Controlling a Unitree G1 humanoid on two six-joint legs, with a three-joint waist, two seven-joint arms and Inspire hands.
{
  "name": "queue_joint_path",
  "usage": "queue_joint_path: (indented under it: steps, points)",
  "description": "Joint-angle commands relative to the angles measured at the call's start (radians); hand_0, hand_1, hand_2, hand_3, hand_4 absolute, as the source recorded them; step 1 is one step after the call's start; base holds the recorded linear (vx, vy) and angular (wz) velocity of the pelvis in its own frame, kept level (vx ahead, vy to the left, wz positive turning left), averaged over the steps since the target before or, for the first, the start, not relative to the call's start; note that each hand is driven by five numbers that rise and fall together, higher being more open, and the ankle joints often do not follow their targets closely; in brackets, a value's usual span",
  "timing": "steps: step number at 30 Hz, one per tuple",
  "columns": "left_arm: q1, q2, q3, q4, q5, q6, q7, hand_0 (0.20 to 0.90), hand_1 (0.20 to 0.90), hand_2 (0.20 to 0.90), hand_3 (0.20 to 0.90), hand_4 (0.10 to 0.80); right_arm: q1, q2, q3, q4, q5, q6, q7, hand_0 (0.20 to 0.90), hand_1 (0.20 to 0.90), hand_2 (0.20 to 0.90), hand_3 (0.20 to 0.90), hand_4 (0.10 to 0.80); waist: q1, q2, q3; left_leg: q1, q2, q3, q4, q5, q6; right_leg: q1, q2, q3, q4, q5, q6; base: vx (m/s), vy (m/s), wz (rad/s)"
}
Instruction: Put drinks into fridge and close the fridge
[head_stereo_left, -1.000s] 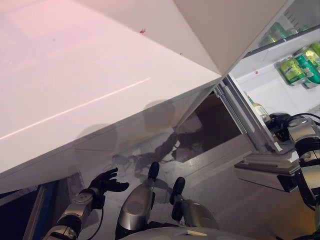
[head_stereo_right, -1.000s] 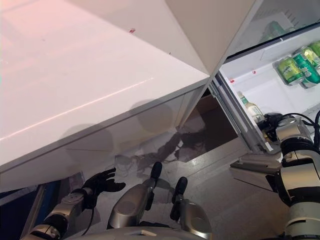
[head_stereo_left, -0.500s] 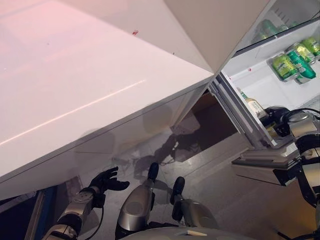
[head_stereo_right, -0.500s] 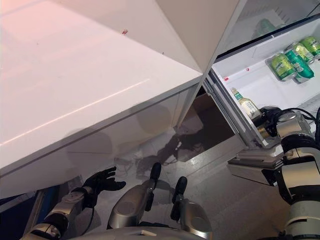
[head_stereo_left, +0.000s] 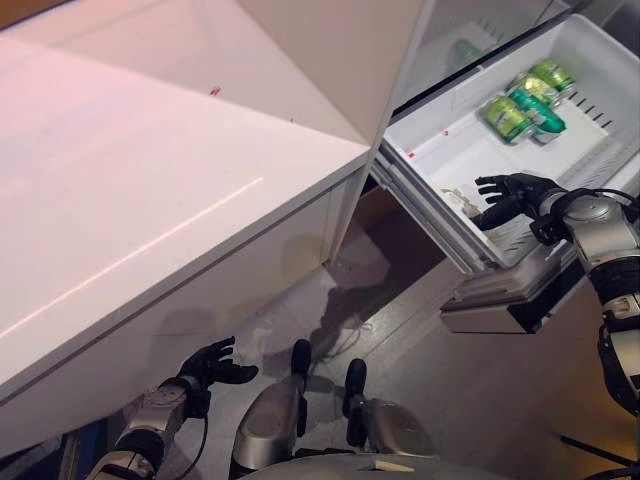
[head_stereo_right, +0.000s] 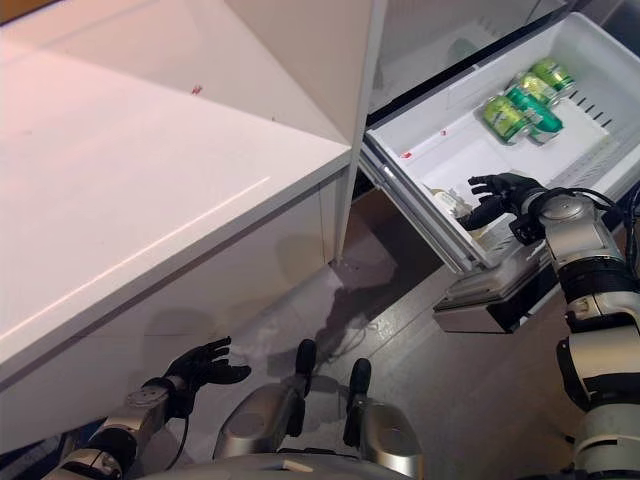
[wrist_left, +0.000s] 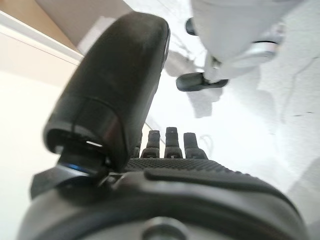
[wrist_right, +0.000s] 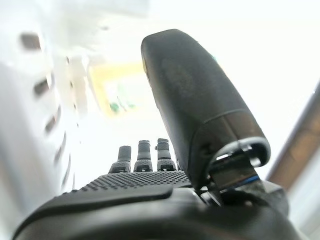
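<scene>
1. White plastic fridge drawer (head_stereo_left: 600, 40) stands pulled out; green cans (head_stereo_left: 525, 100) lie at its far end.
2. A bottle (head_stereo_right: 452, 203), released half a second ago, lies by the drawer's near wall.
3. Right hand (head_stereo_left: 510, 192) hovers above it, fingers spread, empty.
4. Left hand (head_stereo_left: 210, 365) hangs relaxed, well to the left of the drawer.
5. Closing remains.

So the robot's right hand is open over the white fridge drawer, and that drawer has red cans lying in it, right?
Not quite: the cans are green, not red, as the left eye view shows. The rest holds: the right hand is open over the white fridge drawer, and the cans lie inside it.
</scene>
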Motion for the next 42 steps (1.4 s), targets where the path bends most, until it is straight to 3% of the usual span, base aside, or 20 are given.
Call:
queue_joint_path:
  steps: [1, 5, 8, 11, 16, 24, 29, 32, 42]
  points:
    - [0.073, -0.024, -0.018, 0.047, 0.025, -0.019, 0.006, 0.900, 0.900, 0.900, 0.900, 0.800, 0.020, -0.145, -0.041, -0.127, 0.149, -0.107, -0.180, 0.900, 0.900, 0.900, 0.900, 0.800, -0.029, -0.022, -0.196, -0.001, 0.010, 0.013, 0.115, -0.185, -0.034, -0.028, 0.023, -0.012, 0.092, -0.076, -0.003, 0.003, 0.043, -0.18]
    - [0.074, -0.039, -0.016, 0.069, 0.034, -0.027, 0.004, 0.900, 0.900, 0.900, 0.900, 0.800, 0.063, -0.128, -0.147, -0.229, 0.252, -0.234, -0.379, 0.900, 0.900, 0.900, 0.900, 0.800, -0.043, -0.023, -0.223, 0.010, 0.007, 0.023, 0.133, -0.206, -0.027, -0.017, 0.023, 0.005, 0.094, -0.080, 0.000, 0.007, 0.042, -0.19]
    - [0.074, -0.058, -0.017, 0.095, 0.044, -0.038, 0.005, 0.900, 0.900, 0.900, 0.900, 0.800, 0.122, -0.067, -0.265, -0.304, 0.367, -0.386, -0.552, 0.900, 0.900, 0.900, 0.900, 0.800, -0.053, -0.020, -0.242, 0.023, 0.003, 0.029, 0.146, -0.227, -0.020, -0.003, 0.021, 0.021, 0.090, -0.084, 0.005, 0.007, 0.055, -0.10]
    - [0.074, -0.075, -0.026, 0.108, 0.047, -0.039, 0.009, 0.900, 0.900, 0.900, 0.900, 0.800, 0.188, 0.008, -0.362, -0.331, 0.448, -0.517, -0.654, 0.900, 0.900, 0.900, 0.900, 0.800, -0.060, -0.013, -0.259, 0.034, -0.001, 0.033, 0.152, -0.241, -0.015, 0.007, 0.019, 0.033, 0.086, -0.085, 0.010, 0.017, 0.063, -0.13]
    - [0.075, -0.091, -0.038, 0.139, 0.056, -0.033, 0.009, 0.900, 0.900, 0.900, 0.900, 0.800, 0.270, 0.101, -0.469, -0.328, 0.553, -0.639, -0.734, 0.900, 0.900, 0.900, 0.900, 0.800, -0.069, -0.003, -0.278, 0.049, -0.009, 0.033, 0.171, -0.266, -0.006, 0.016, 0.011, 0.049, 0.095, -0.091, 0.015, 0.055, 0.050, -0.11]
    - [0.089, -0.095, -0.050, 0.147, 0.055, -0.026, 0.004, 0.900, 0.900, 0.900, 0.900, 0.800, 0.325, 0.169, -0.520, -0.290, 0.675, -0.675, -0.764, 0.900, 0.900, 0.900, 0.900, 0.800, -0.060, -0.002, -0.256, 0.021, -0.024, 0.031, 0.282, -0.326, 0.020, -0.004, -0.015, 0.048, 0.175, -0.123, 0.006, 0.041, 0.018, -0.07]
    - [0.089, -0.101, -0.059, 0.134, 0.043, -0.030, 0.013, 0.900, 0.900, 0.900, 0.900, 0.800, 0.337, 0.197, -0.533, -0.266, 0.745, -0.693, -0.754, 0.900, 0.900, 0.900, 0.900, 0.800, -0.041, -0.002, -0.194, -0.052, -0.038, 0.030, 0.423, -0.389, 0.041, -0.055, -0.038, 0.024, 0.278, -0.154, -0.014, -0.020, 0.000, 0.01]
    - [0.078, -0.105, -0.059, 0.110, 0.020, -0.017, 0.038, 0.900, 0.900, 0.900, 0.900, 0.800, 0.315, 0.211, -0.517, -0.269, 0.759, -0.695, -0.758, 0.900, 0.900, 0.900, 0.900, 0.800, -0.029, 0.010, -0.131, -0.151, -0.051, 0.027, 0.555, -0.429, 0.056, -0.140, -0.052, 0.011, 0.406, -0.183, -0.032, -0.120, 0.014, 0.06]
    - [0.039, -0.121, -0.051, 0.064, -0.068, -0.031, 0.092, 0.900, 0.900, 0.900, 0.900, 0.800, 0.206, 0.235, -0.446, -0.227, 0.789, -0.667, -0.696, 0.900, 0.900, 0.900, 0.900, 0.800, -0.021, 0.043, -0.009, -0.352, -0.071, 0.036, 0.752, -0.454, 0.081, -0.369, -0.059, 0.014, 0.664, -0.237, -0.063, -0.154, 0.055, 0.05]
